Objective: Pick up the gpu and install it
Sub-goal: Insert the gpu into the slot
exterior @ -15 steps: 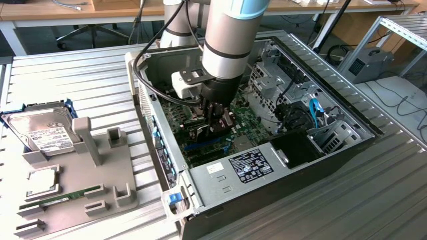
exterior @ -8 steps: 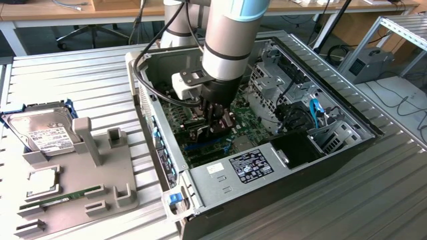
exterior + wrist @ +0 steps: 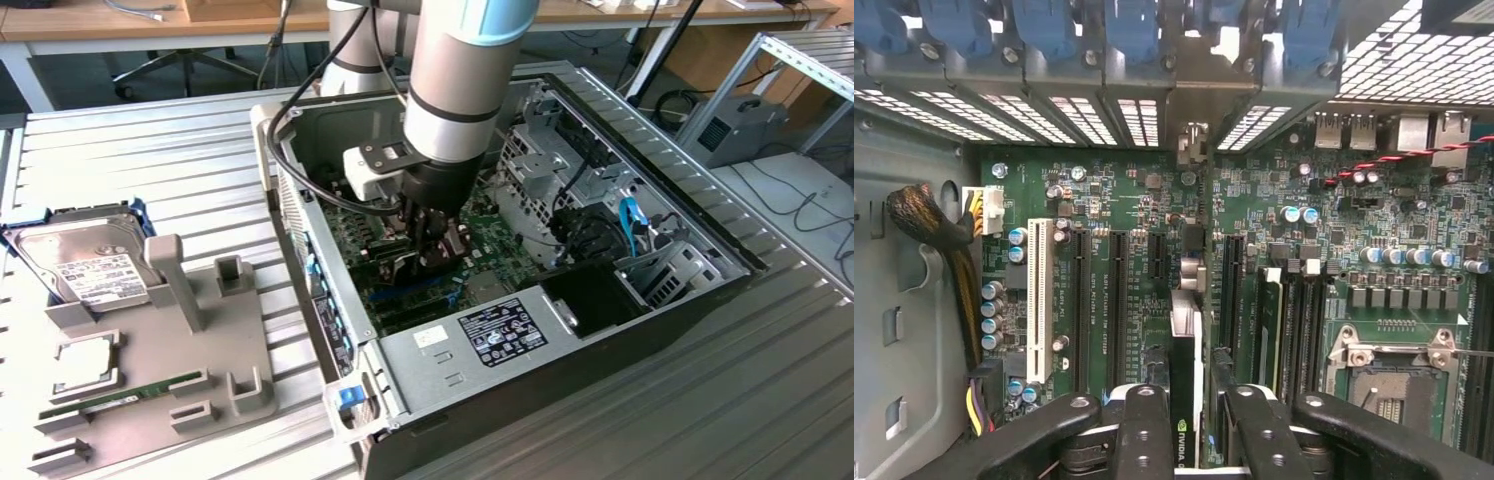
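The gpu (image 3: pixel 1185 335) is a thin black card seen edge-on between my fingers (image 3: pixel 1144 430), standing upright over the green motherboard (image 3: pixel 1134 200). Its silvery end bracket (image 3: pixel 1192 140) reaches the rear slot openings of the case. It runs along the black expansion slots, between the ones on either side. Whether it sits fully in a slot, I cannot tell. My gripper (image 3: pixel 1194 440) is shut on the card's upper edge. In the exterior view, my gripper (image 3: pixel 430 250) is deep inside the open computer case (image 3: pixel 694 210), with the dark gpu (image 3: pixel 451 262) under it.
A grey parts tray (image 3: pixel 240 340) on the exterior view's left holds a silver hard drive (image 3: pixel 94 265), a processor chip (image 3: pixel 87 365) and a green memory stick (image 3: pixel 127 395). Inside the case are the power supply (image 3: pixel 494 335), a white slot (image 3: pixel 1037 300), the processor socket (image 3: pixel 1394 370) and a cable bundle (image 3: pixel 934 230).
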Tool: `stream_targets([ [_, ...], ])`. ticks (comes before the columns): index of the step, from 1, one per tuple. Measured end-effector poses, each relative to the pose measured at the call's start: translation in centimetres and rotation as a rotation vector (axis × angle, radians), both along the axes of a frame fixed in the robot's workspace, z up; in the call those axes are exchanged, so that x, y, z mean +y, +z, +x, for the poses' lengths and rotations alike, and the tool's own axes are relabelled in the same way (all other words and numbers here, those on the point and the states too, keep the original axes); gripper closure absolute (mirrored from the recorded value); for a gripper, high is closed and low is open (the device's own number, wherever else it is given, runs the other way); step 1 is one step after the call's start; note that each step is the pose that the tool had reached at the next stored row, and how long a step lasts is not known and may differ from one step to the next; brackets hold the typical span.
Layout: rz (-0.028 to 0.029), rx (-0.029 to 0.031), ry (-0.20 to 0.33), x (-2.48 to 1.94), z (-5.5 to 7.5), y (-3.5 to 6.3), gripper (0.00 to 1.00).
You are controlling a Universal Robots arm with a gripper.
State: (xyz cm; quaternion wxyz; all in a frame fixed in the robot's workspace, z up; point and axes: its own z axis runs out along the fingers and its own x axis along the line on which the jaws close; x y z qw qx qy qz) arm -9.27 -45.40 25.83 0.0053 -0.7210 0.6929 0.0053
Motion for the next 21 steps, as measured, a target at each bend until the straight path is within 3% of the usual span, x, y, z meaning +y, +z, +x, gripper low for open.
stream_targets([
  [21, 0.0002, -0.0002, 0.0, 0.0, 0.0, -0.31, 0.74],
])
